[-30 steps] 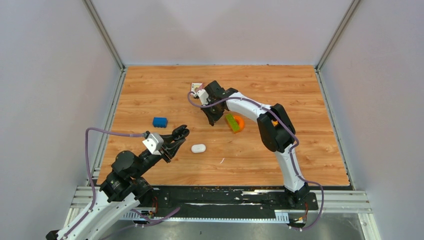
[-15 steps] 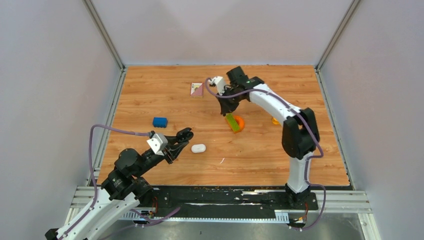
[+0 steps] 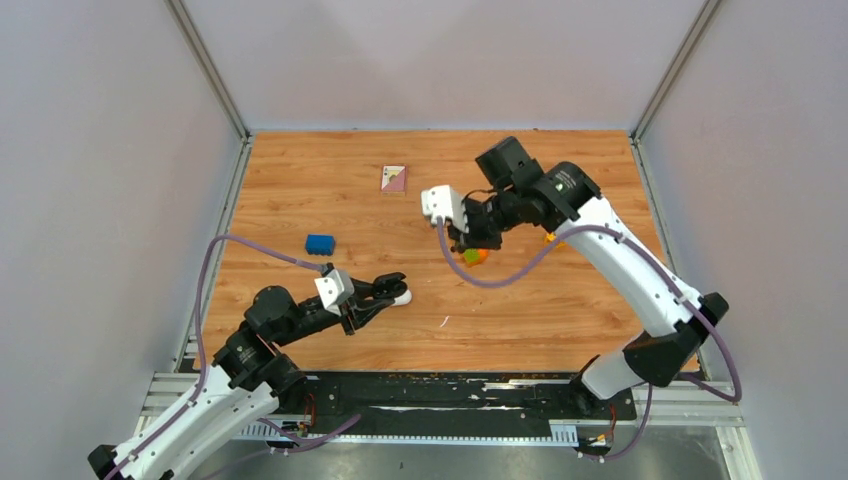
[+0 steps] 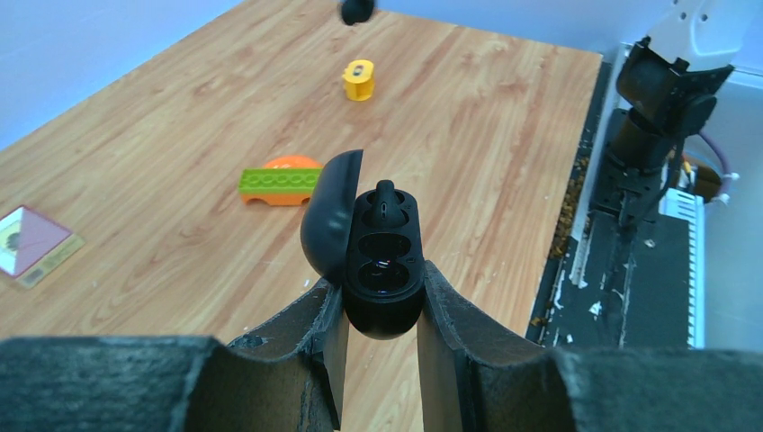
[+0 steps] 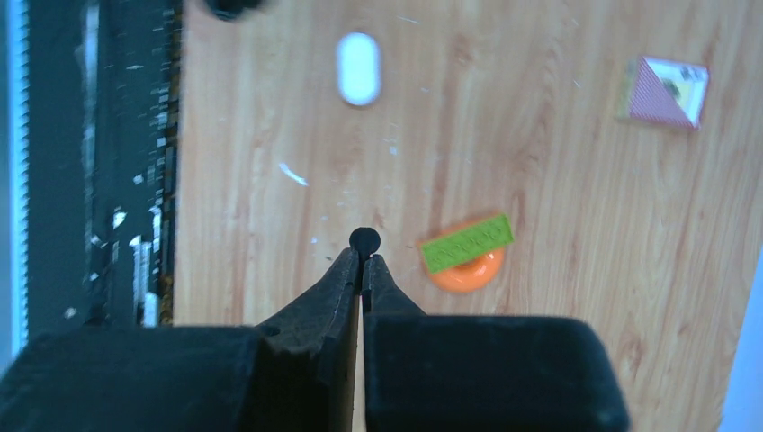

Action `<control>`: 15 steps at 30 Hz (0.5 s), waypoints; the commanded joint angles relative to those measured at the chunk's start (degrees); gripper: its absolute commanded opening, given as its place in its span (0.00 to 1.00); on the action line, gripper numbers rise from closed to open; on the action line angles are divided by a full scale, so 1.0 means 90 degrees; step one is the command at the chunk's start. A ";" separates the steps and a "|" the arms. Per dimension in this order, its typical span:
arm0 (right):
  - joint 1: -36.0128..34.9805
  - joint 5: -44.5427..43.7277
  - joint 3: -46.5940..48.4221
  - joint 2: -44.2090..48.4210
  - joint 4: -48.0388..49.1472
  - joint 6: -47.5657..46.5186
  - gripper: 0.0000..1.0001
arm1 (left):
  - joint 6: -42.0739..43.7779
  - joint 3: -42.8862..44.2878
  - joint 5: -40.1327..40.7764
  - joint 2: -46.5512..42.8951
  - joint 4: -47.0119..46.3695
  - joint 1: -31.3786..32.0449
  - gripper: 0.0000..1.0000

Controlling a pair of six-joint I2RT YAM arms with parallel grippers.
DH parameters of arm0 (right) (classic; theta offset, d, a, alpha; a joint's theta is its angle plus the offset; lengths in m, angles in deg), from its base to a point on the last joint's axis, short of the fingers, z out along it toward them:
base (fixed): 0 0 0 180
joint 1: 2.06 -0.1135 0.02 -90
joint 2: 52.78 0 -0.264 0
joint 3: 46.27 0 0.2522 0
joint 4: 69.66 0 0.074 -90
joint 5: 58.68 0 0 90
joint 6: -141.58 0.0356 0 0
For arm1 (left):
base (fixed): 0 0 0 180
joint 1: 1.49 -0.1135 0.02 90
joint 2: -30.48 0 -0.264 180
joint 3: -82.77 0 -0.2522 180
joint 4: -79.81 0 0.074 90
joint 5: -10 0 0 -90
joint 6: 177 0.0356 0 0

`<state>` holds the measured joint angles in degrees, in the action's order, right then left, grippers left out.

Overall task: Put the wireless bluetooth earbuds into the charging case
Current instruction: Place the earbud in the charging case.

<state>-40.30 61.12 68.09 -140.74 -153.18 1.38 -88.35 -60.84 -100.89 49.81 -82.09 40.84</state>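
Note:
My left gripper [image 4: 379, 292] is shut on an open black charging case [image 4: 385, 270], lid [image 4: 326, 225] swung to the left. One black earbud [image 4: 385, 203] sits in its far slot; the near slot is empty. In the top view this gripper [image 3: 385, 292] hovers beside a closed white case [image 3: 402, 296]. My right gripper [image 5: 363, 259] is shut on a second black earbud [image 5: 364, 240], held above the table over the middle [image 3: 470, 240]. The white earbuds are out of view.
An orange-and-green toy [image 3: 472, 256] lies under the right gripper, also in the right wrist view [image 5: 466, 250]. A blue block [image 3: 320, 243] is at the left, a card [image 3: 394, 178] at the back, and a small yellow piece [image 4: 359, 79] right of the toy.
The right arm swung from the back left near the card to the right and rose above the toy. The left gripper, with the black case, moved right up to the white case.

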 commanded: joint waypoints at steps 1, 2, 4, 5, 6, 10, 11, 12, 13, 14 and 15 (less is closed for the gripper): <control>-0.1245 -0.0622 0.0238 0.0688 -0.1129 -0.0776 0.00 | 0.0064 0.0016 -0.0609 0.0095 -0.0388 -0.0025 0.00; -0.1419 -0.0745 0.0267 0.0730 -0.1172 -0.0728 0.00 | 0.0078 0.0010 -0.0709 0.0122 -0.0408 -0.0025 0.00; -0.1875 -0.0919 0.0405 0.0711 -0.1241 -0.0544 0.00 | 0.0081 0.0005 -0.0943 0.0251 -0.0450 -0.0025 0.00; -0.2021 -0.0964 0.0502 0.0666 -0.1270 -0.0471 0.00 | 0.0068 0.0012 -0.1038 0.0312 -0.0452 -0.0025 0.00; -0.2133 -0.0996 0.0619 0.0605 -0.1286 -0.0401 0.00 | 0.0062 0.0015 -0.1112 0.0358 -0.0452 -0.0025 0.00; -0.2582 -0.1043 0.1291 0.0268 -0.1347 -0.0021 0.00 | 0.0067 0.0015 -0.1166 0.0384 -0.0453 -0.0025 0.00; -0.2665 -0.1045 0.1408 0.0197 -0.1309 0.0103 0.00 | 0.0071 0.0015 -0.1160 0.0374 -0.0453 -0.0025 0.00; -0.2748 -0.1054 0.1487 0.0140 -0.1217 0.0263 0.00 | 0.0080 0.0015 -0.1157 0.0372 -0.0454 -0.0025 0.00; -0.2805 -0.1069 0.1532 0.0086 -0.1097 0.0411 0.00 | 0.0089 0.0015 -0.1159 0.0363 -0.0453 -0.0020 0.00; -0.2840 -0.1074 0.1580 0.0036 -0.0958 0.0576 0.00 | 0.0091 0.0019 -0.1158 0.0358 -0.0453 -0.0025 0.00; -0.2852 -0.1054 0.1629 -0.0031 -0.0834 0.0741 0.00 | 0.0097 0.0015 -0.1156 0.0339 -0.0453 -0.0023 0.00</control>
<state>-64.52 52.60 79.56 -139.12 -164.21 1.80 -88.13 -60.86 -109.85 53.38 -83.53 40.84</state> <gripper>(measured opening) 0.025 0.368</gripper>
